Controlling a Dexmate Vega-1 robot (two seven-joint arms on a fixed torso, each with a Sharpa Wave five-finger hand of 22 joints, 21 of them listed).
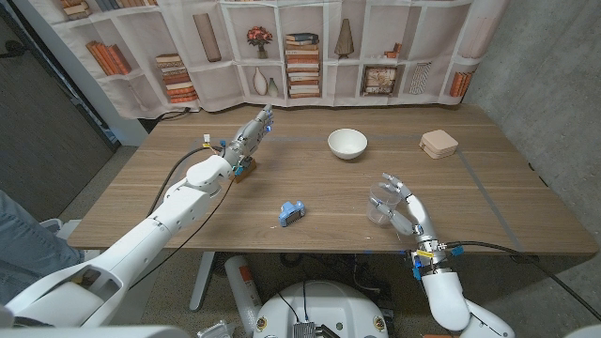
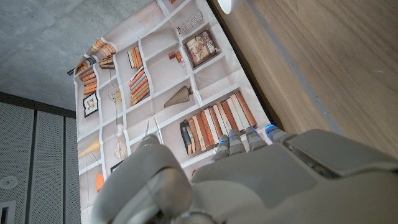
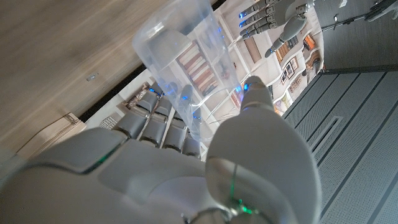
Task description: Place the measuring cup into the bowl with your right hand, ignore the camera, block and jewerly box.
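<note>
Wooden table (image 1: 310, 202) before bookshelf-print curtain (image 1: 282, 47), concrete wall (image 1: 554, 84) alongside.

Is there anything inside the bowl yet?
Nothing shows inside the bowl; its white interior looks bare, though the near wall hides part of it. The measuring cup is in the right robot hand.

Two glossy white-shelled arms are showing, left one (image 1: 178, 211) lower left of frame, right one (image 1: 446, 300) lower right. Grey-silver jointed hands, left (image 1: 252, 131) and right (image 1: 406, 211), are glowing with small blue fingertip lights; black cables and yellow-blue connectors are sitting at the wrists.
</note>
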